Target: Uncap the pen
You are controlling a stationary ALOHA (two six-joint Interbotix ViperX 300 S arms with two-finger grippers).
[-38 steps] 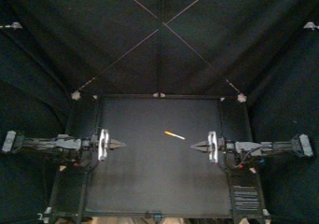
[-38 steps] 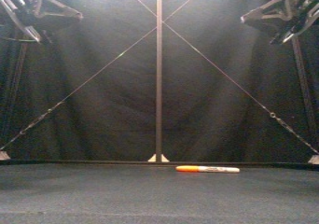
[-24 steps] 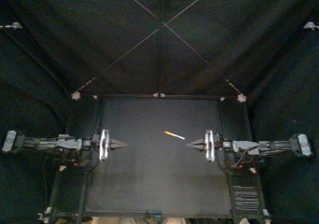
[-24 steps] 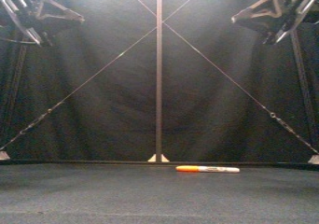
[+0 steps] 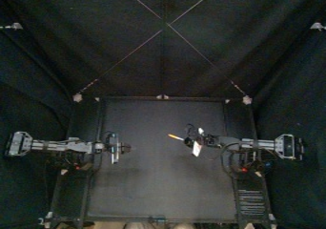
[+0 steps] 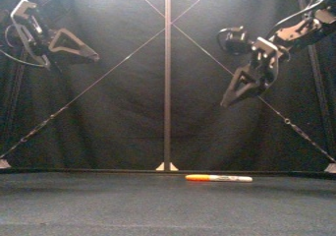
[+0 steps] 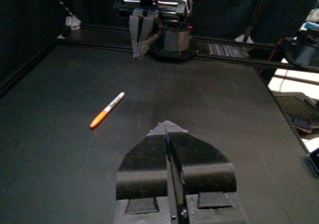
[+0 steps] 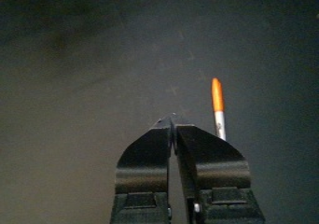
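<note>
Obs., standing at the open front.

Pen (image 5: 177, 137) lies flat on the bench (image 5: 140, 190), a little right of the bench's middle and toward its back half, slanted. Orange cap (image 6: 197, 178) points to the bench's left side, pale barrel (image 6: 234, 179) to its right. The cap is on; uncapping is not begun.

Right hand (image 8: 171, 125): reaches in over the bench's right half, tilted down, well above the surface and roughly over the pen. Jaws pressed together, holding nothing.

Left hand (image 7: 171, 127): raised over the bench's left edge, also closed and empty (the jaws meet in one thin seam in its wrist view).

Handling, my judgement: the pen looks light, rigid and smooth, and round in section, so it is liable to roll or skid across the bench if nudged from one side. Not fragile. The cap probably holds by friction, so it wants a straight pull along the pen's length, with each part held separately.

Where to take hold: one hand across the barrel near its middle, jaws astride it. The other goes across the cap, clear of the joint. Both hands must open first. The pen is low on a flat surface, so the jaws have to come right down to the bench to get round it (risk: pinching only the top and squirting it away).
</note>
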